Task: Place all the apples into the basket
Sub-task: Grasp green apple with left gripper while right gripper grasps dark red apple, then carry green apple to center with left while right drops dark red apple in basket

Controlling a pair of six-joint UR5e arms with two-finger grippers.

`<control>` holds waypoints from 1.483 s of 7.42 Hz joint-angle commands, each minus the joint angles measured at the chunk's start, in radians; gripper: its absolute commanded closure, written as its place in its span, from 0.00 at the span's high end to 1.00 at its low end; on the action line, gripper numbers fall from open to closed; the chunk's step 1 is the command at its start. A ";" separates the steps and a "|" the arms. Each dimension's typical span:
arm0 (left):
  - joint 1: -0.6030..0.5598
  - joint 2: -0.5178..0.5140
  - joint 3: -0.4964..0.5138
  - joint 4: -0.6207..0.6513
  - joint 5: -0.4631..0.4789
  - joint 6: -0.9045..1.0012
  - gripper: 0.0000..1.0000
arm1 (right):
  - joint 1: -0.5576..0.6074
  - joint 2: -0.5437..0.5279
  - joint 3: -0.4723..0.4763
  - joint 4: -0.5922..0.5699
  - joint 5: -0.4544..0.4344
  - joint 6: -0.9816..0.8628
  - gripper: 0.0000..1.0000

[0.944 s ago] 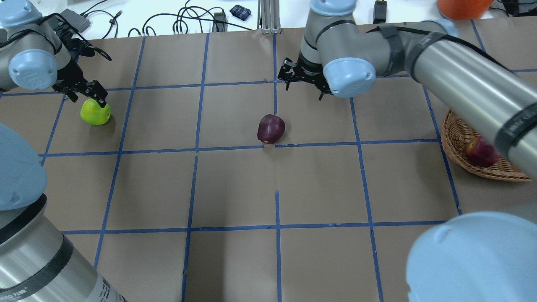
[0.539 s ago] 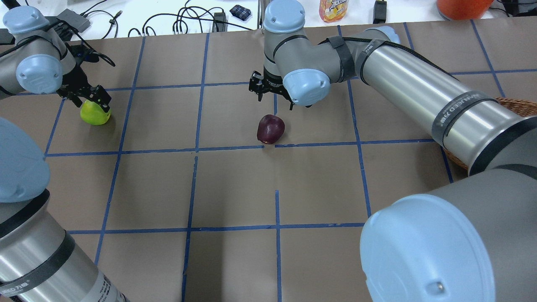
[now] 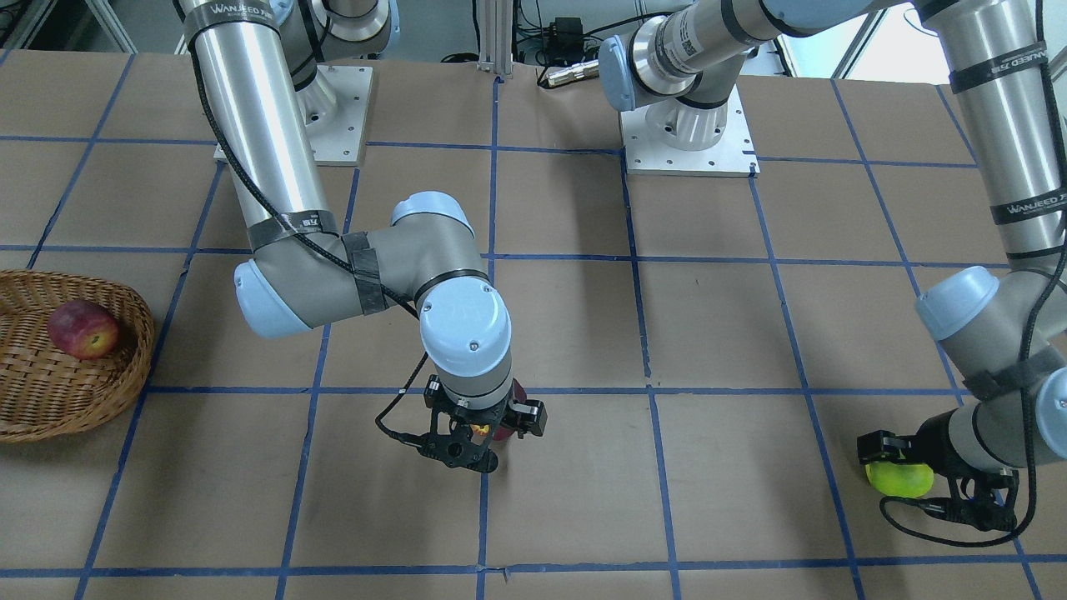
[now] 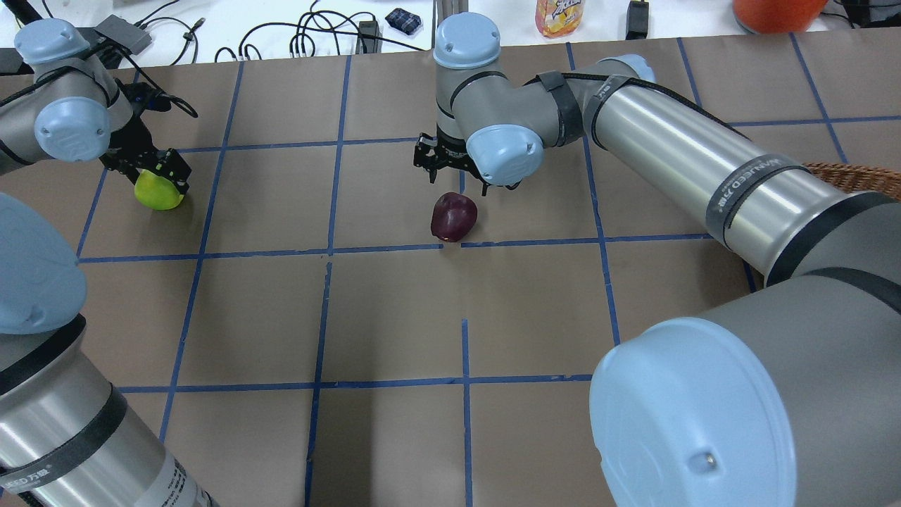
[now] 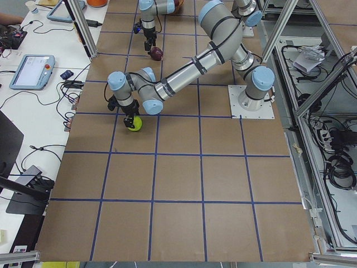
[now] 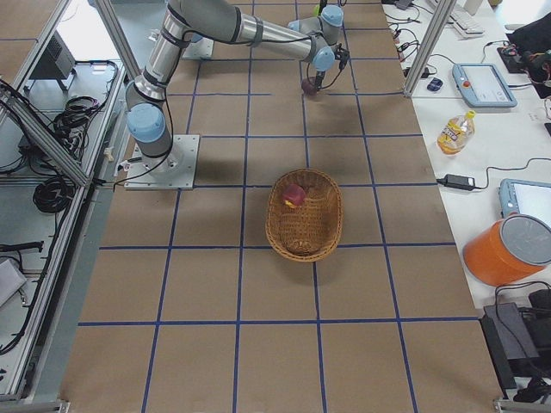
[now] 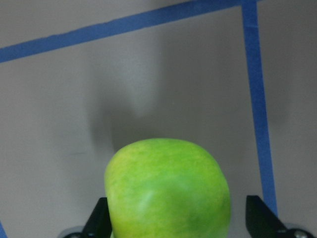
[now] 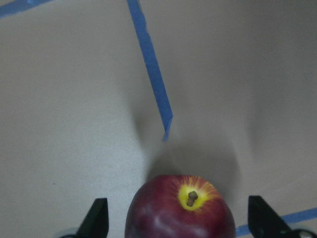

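Apples first: the smooth, glossy green one [image 4: 159,194] sits on the brown paper table [image 4: 394,310] on the robot's left. The left gripper [image 7: 174,222] is spread open around it, one finger right at the skin and the other a bit off. The dark maroon one [image 4: 454,217], with its yellow dimple and stubby stem up, sits mid-table by a blue tape line [image 8: 148,64]. The right gripper [image 8: 179,220] is open, fingers wide of it on both sides. The red one [image 3: 82,329] lies in the woven wicker basket [image 3: 50,408].

Glossy green apple [image 7: 168,188], rough woven wicker basket [image 6: 306,234], matt brown paper tabletop [image 4: 394,317].
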 commanded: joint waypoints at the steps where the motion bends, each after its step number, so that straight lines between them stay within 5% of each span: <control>1: -0.003 0.017 0.018 -0.003 -0.002 -0.015 0.17 | 0.008 0.004 0.048 -0.013 0.001 -0.006 1.00; 2: -0.030 0.037 0.035 -0.012 0.004 -0.029 0.12 | 0.009 0.004 0.047 -0.016 0.003 -0.007 0.97; 3: -0.050 0.056 0.052 -0.059 0.000 -0.058 0.12 | 0.009 0.002 0.047 -0.016 0.003 -0.010 0.78; 4: -0.082 0.102 0.037 -0.098 -0.056 -0.084 0.12 | 0.008 -0.007 0.042 -0.007 0.003 -0.025 0.61; 5: -0.111 0.136 0.029 -0.182 -0.156 -0.144 0.12 | 0.003 -0.027 0.042 0.000 0.000 -0.044 0.55; 8: -0.332 0.149 0.002 -0.145 -0.206 -0.505 0.12 | -0.128 -0.175 0.045 0.129 -0.016 -0.253 0.53; 11: -0.557 0.095 -0.003 -0.011 -0.217 -0.818 0.12 | -0.477 -0.335 0.217 0.162 -0.068 -0.835 0.53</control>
